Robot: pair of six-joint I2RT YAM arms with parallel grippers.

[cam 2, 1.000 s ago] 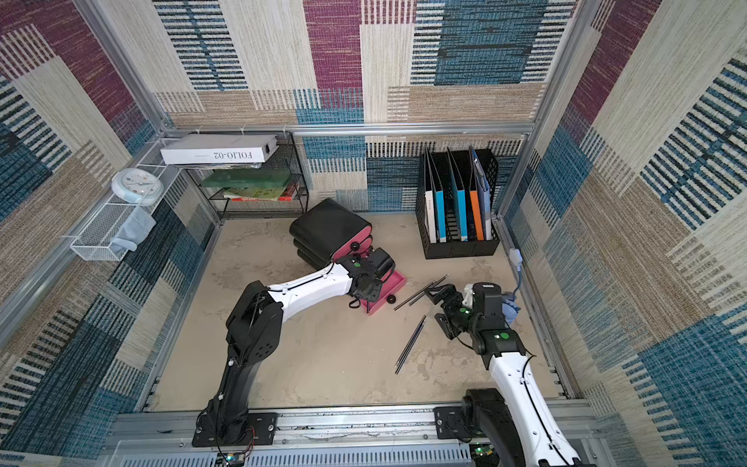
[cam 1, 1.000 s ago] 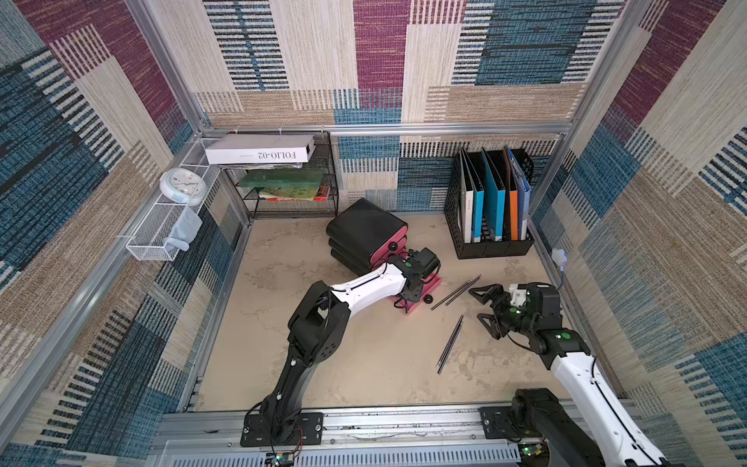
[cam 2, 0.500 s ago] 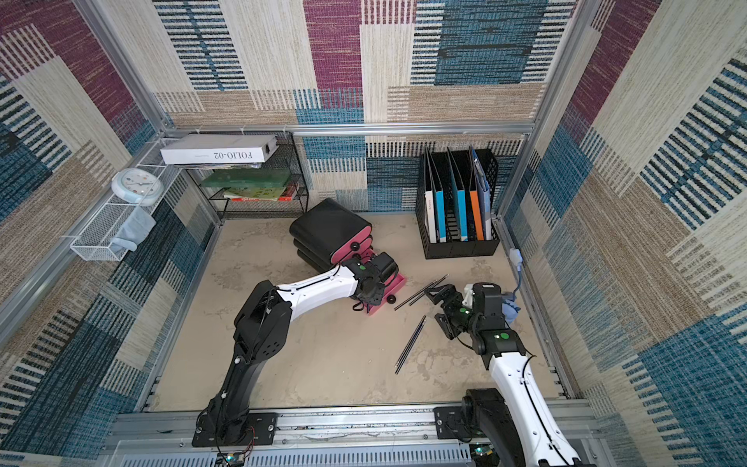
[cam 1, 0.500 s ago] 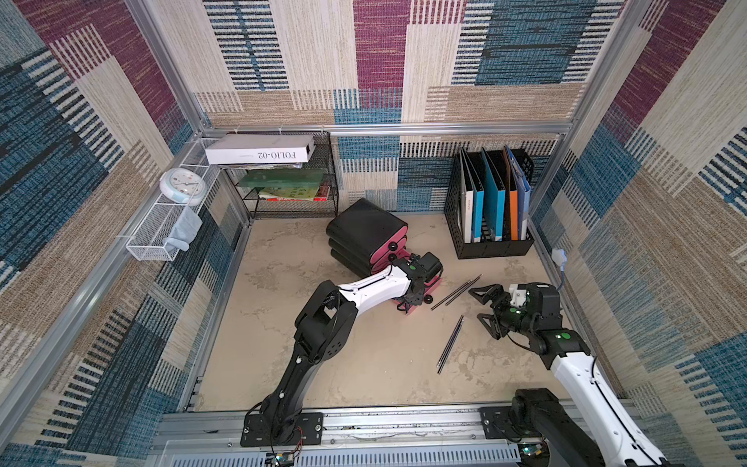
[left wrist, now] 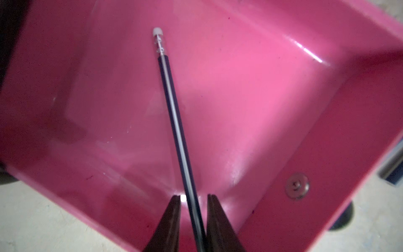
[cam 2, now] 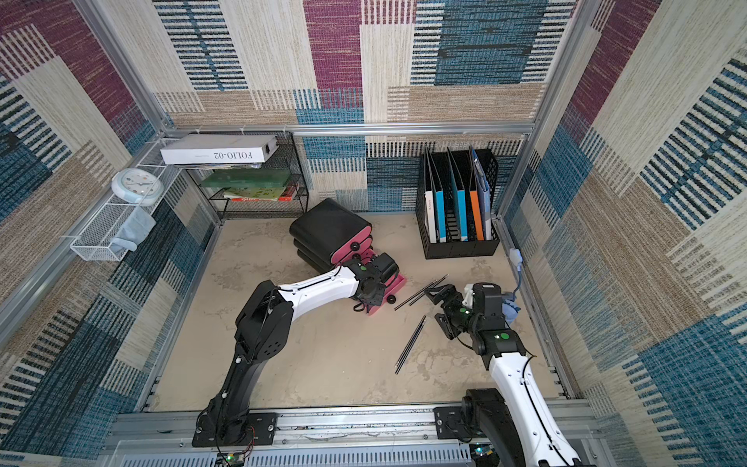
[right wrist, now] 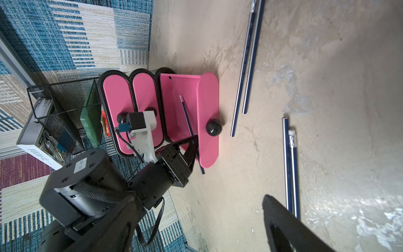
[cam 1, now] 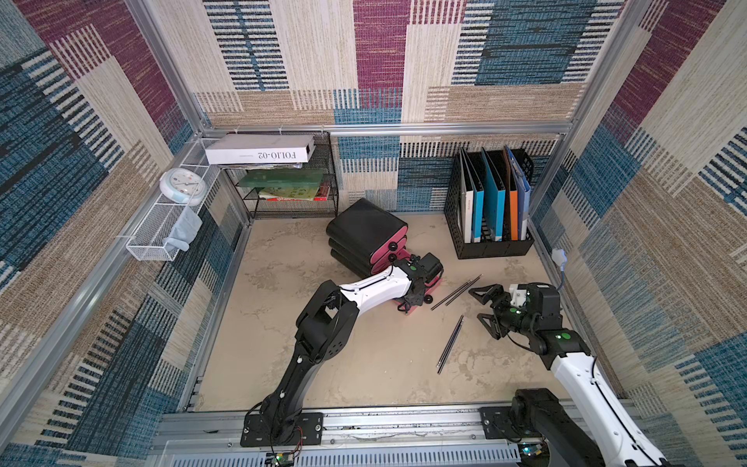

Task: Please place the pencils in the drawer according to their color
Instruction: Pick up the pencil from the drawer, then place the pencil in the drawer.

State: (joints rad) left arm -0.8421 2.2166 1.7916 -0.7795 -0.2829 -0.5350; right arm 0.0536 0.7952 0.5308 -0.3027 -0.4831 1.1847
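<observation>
Straddling one navy pencil (left wrist: 174, 122) in the pulled-out pink drawer (left wrist: 283, 109): left gripper (left wrist: 194, 197), jaws narrow, sliver of gap on one side, firm pinch not confirmable. Long axis of that pencil in line with the fingers (left wrist: 170, 222), eraser end deep in the drawer, other end over its rim. Rightward, loose on the table (cam 1: 364, 364): far pair (cam 1: 456, 292), near pair (cam 1: 450, 343), both navy. Rightmost: right gripper (cam 1: 479, 305), jaws wide, empty, closer arm for both pairs.

drawer (left wrist: 283, 87): glossy pink | knob (right wrist: 214, 128): black | pencil (left wrist: 174, 122): dark navy, silver ferrule (left wrist: 161, 47), white eraser (left wrist: 158, 31) | desk (cam 1: 250, 323): mottled beige | folders (cam 1: 495, 206): blue, orange | walls (cam 1: 380, 40): blue, maroon, tan striped patchwork
</observation>
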